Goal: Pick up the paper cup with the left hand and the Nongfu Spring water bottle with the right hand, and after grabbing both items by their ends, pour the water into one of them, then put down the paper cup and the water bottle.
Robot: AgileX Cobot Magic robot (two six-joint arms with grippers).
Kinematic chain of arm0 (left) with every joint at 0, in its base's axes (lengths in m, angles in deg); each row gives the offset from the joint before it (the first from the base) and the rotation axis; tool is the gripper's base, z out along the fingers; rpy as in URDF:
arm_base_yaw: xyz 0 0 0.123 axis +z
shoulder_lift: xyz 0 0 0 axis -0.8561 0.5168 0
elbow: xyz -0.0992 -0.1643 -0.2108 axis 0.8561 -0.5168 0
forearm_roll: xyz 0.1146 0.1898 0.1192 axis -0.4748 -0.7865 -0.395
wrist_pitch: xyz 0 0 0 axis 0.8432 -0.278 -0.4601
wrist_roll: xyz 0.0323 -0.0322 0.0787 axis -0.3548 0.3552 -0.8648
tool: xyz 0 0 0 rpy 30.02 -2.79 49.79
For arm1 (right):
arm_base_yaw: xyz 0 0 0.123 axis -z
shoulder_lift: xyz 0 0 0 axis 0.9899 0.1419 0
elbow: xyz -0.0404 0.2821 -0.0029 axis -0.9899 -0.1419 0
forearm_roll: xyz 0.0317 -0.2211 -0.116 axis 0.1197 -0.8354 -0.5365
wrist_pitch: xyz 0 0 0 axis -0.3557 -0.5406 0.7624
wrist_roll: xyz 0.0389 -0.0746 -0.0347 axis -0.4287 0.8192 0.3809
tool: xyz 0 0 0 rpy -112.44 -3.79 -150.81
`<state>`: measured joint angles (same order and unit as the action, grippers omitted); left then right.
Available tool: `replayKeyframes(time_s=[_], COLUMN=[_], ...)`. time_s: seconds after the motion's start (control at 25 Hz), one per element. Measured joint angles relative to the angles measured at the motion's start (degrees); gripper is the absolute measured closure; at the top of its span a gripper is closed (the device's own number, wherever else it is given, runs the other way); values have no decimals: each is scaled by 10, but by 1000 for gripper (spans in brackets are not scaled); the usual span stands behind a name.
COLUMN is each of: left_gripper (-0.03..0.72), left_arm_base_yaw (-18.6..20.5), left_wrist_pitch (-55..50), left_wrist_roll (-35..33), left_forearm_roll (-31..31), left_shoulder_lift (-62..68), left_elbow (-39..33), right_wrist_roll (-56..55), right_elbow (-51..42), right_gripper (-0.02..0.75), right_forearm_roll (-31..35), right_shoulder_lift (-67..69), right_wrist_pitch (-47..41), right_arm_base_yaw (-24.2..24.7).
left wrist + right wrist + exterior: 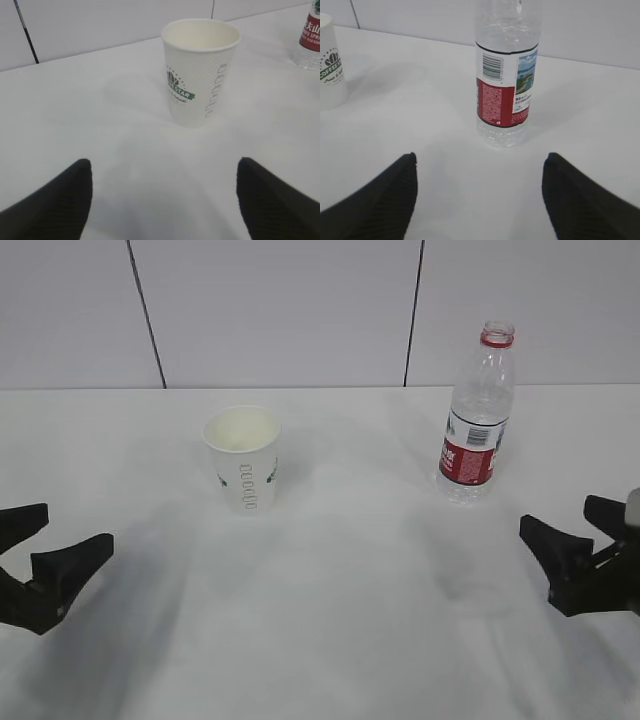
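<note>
- Exterior view: the paper cup is seen upright on the white table, left of centre, with a column of grey letters and some green print on its wall; the words are too small to be read here.
- The Nongfu Spring water bottle is seen upright toward the right rear, well apart from the cup, uncapped, with a red neck ring and a red-and-white label whose text cannot be made out.
- The left hand is held low at the left edge and the right hand low at the right edge; both are spread wide with nothing between the fingers, and each is well apart from its object.
- A pale wall with two dark vertical seams is seen behind the table. Nothing is placed between either gripper and its object.
- Left wrist view: the cup is shown ahead of the two spread black fingertips, untouched. A green logo is printed on it, with "STAR" legible on a green band and a line of script beneath that is too small to be read; grey vertical lettering runs down the side. The bottle's base and red label corner are visible at the upper right.
- Right wrist view: the bottle is centred ahead of the parted fingertips, untouched. A barcode, a small landscape picture and dense white print on red are visible on the label; that print cannot be read. "COFFEE" is readable on the cup at the left edge.
</note>
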<state>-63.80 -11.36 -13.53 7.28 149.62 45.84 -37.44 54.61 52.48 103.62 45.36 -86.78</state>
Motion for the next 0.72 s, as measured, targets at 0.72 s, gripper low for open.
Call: replayKeyframes(time_s=[0.72], left_gripper=[22], left_arm_base_yaw=[0], left_wrist_pitch=[1], left_wrist_roll=[0], left_forearm_roll=[-13], left_shoulder_lift=[1], left_elbow=[11], right_wrist_roll=[11], right_elbow=[9], right_gripper=[149], right_forearm_roll=[-29], right_shoulder_lift=[6], right_wrist_pitch=[3], right_arm_base_yaw=[0])
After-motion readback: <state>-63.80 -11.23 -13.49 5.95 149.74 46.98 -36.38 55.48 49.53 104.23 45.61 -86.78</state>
